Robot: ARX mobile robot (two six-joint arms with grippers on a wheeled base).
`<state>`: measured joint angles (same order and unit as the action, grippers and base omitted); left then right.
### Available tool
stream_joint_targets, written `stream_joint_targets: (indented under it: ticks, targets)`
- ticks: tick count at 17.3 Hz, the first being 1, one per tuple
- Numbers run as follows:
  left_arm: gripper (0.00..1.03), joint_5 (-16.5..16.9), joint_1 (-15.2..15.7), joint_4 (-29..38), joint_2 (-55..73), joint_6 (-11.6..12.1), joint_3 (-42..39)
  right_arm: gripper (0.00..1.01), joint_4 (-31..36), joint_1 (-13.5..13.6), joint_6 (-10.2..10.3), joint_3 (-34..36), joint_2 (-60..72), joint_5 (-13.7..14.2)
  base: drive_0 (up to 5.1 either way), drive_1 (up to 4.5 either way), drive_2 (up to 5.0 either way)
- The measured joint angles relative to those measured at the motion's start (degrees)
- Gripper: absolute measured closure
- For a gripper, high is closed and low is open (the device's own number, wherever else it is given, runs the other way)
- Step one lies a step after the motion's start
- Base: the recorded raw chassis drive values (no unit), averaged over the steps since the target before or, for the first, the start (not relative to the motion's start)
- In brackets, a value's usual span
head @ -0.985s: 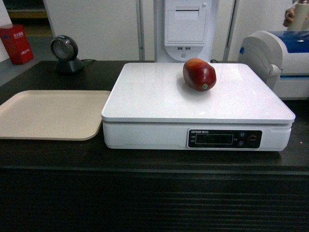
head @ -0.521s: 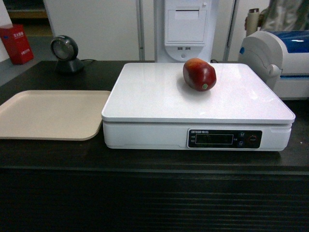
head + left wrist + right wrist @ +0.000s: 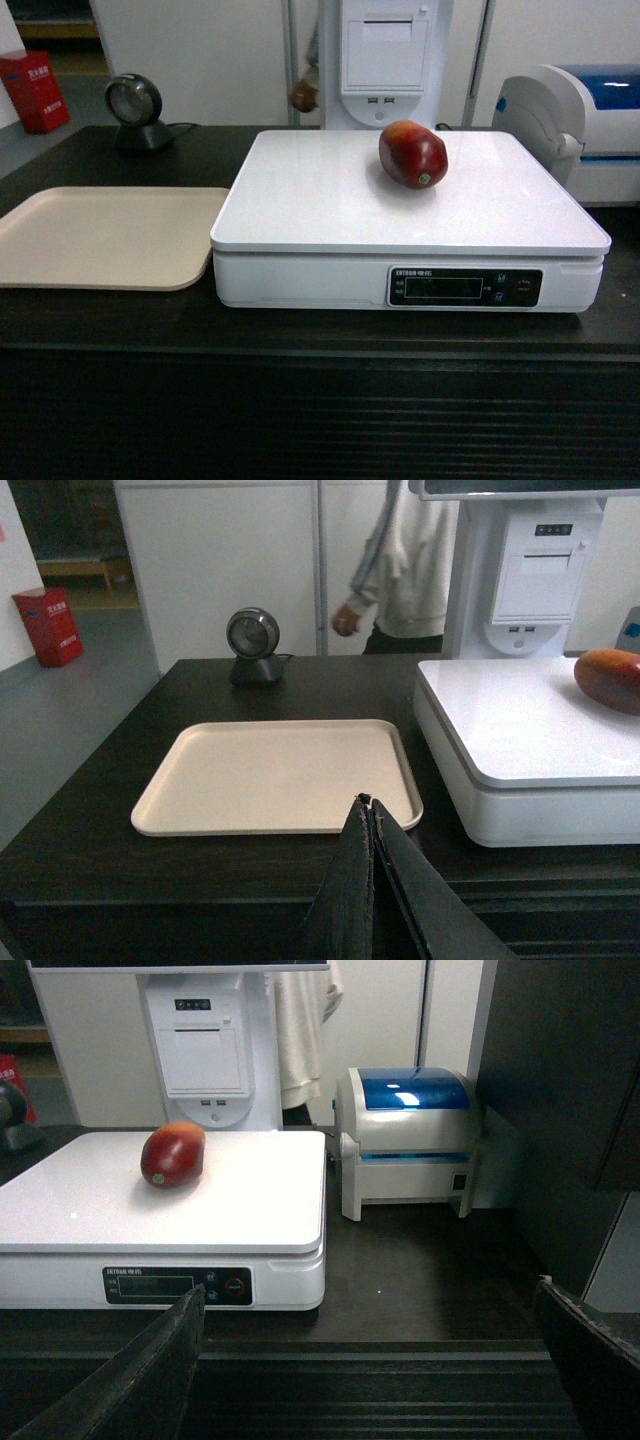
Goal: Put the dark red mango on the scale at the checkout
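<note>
The dark red mango (image 3: 412,154) lies on its side on the white top of the scale (image 3: 330,200), toward the back and a little right of centre, with neither pincer touching it. The scale stands on the black bench (image 3: 120,320) beside a beige tray (image 3: 100,235).

By its look the mango is a firm, fairly heavy fruit with a glossy, likely slippery skin, and its oval shape could roll on the smooth plate. If it had to be taken up again, the safest hold would be across its thick middle, with gentle pressure so as not to bruise it.

The left pincer (image 3: 368,810) is closed, its two dark fingers pressed together with nothing between them. It hangs over the near edge of the bench in front of the tray. The right pincer (image 3: 370,1330) is spread wide and empty, with a finger at either lower corner of its view.

The head view shows neither pincer. The left wrist view shows a person (image 3: 405,560) standing behind the bench, and only the mango's end at the right edge. The right wrist view shows the white-and-blue machine (image 3: 410,1140) whole, just beside the scale.
</note>
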<state>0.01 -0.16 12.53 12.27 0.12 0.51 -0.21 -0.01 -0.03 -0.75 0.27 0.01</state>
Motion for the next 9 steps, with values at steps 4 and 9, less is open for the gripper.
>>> stream_joint_targets:
  ticks: [4,9]
  targets:
    - [1.01,-0.02,0.00,-8.46,-6.27,0.00,0.20,0.03,0.02,0.00,0.00,0.00,0.00,0.00,0.0,0.00,0.0]
    - [1.01,-0.02,0.00,-12.48,-11.72,0.00,0.02,0.03,-0.09,0.00,0.00,0.00,0.00,0.00,0.0,0.00,0.0]
